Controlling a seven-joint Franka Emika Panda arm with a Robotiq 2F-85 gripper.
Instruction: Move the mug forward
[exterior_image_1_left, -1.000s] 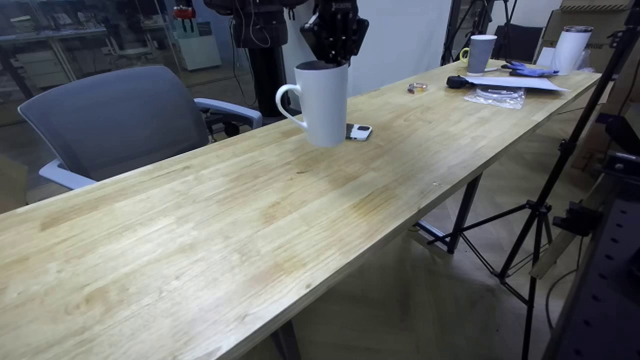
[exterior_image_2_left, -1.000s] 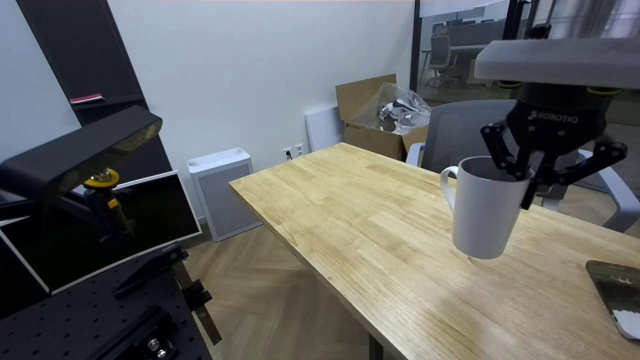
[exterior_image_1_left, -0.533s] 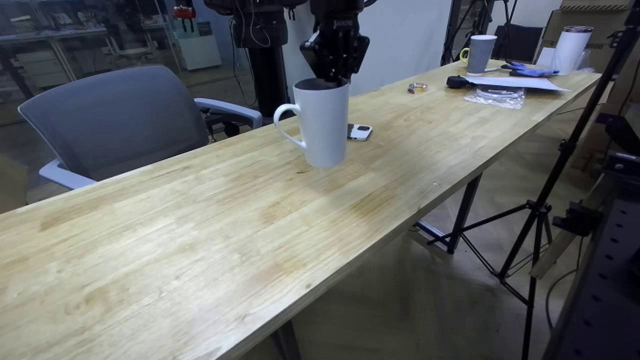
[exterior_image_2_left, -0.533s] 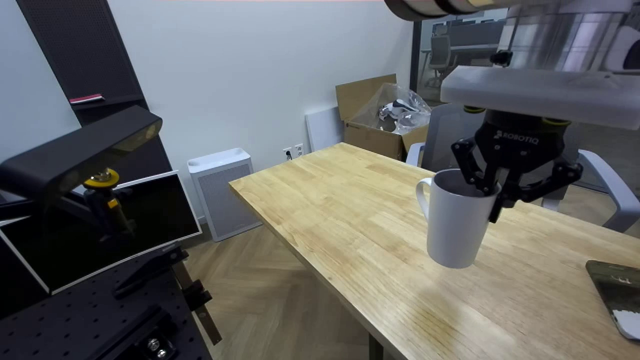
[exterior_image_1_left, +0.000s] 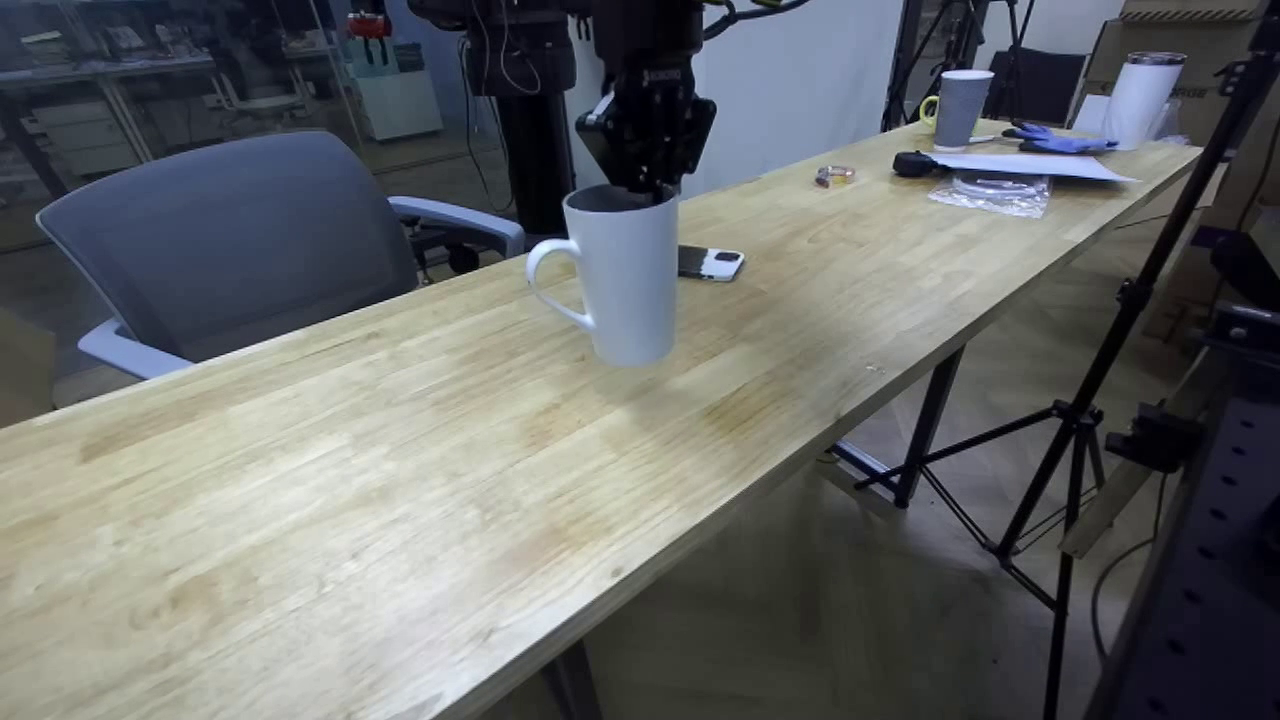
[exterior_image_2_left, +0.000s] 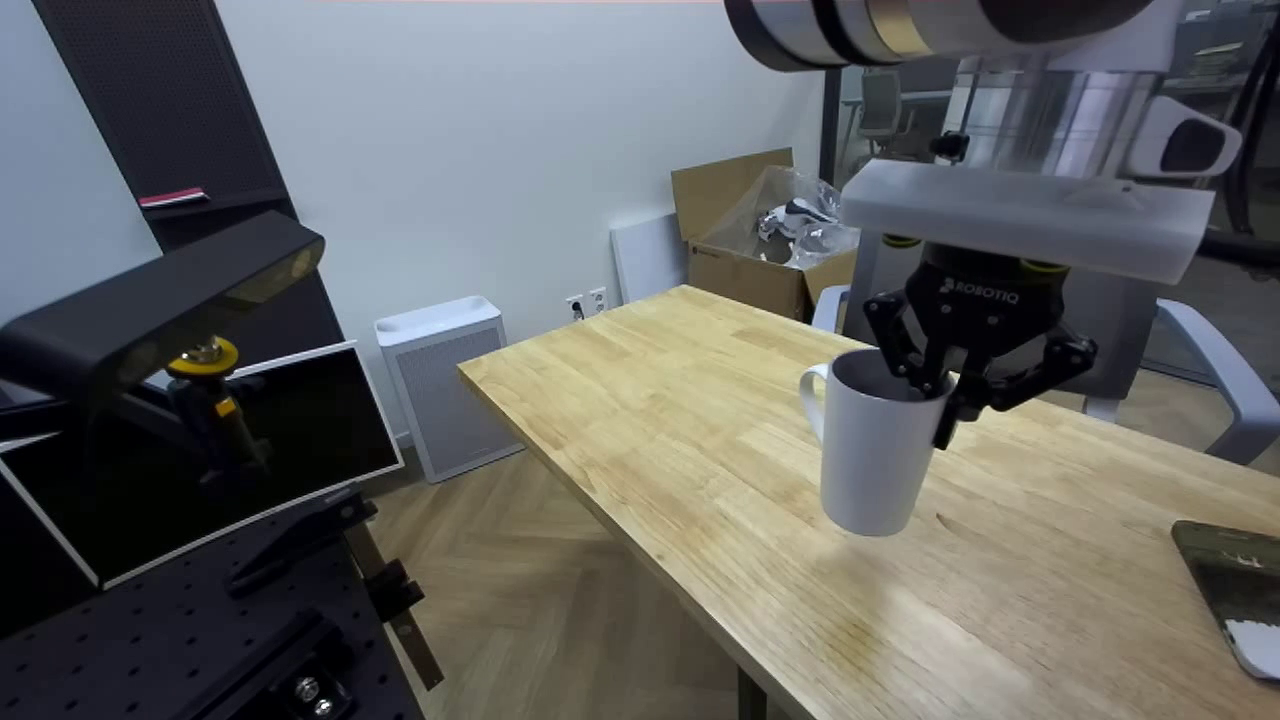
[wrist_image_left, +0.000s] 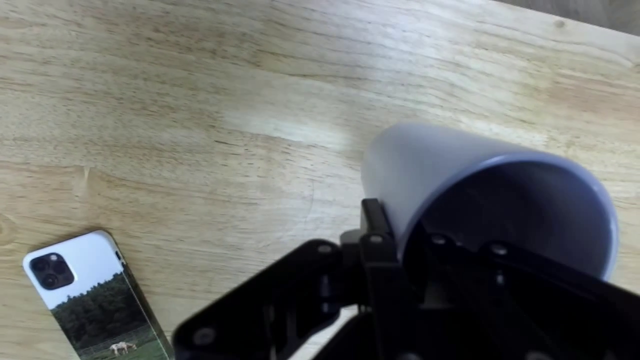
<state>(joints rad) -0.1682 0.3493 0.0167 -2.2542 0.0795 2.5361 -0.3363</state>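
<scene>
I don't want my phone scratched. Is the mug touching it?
Apart: the wrist view shows a stretch of bare table between the mug and the phone.

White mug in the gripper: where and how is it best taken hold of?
Probably by the mug's wall at the rim, coming from above, on the side away from the handle. The mouth is open and faces up, so one finger fits inside and one outside; the gripper holds it that way now. The handle sticks out sideways, likely harder to grip from above.
</scene>
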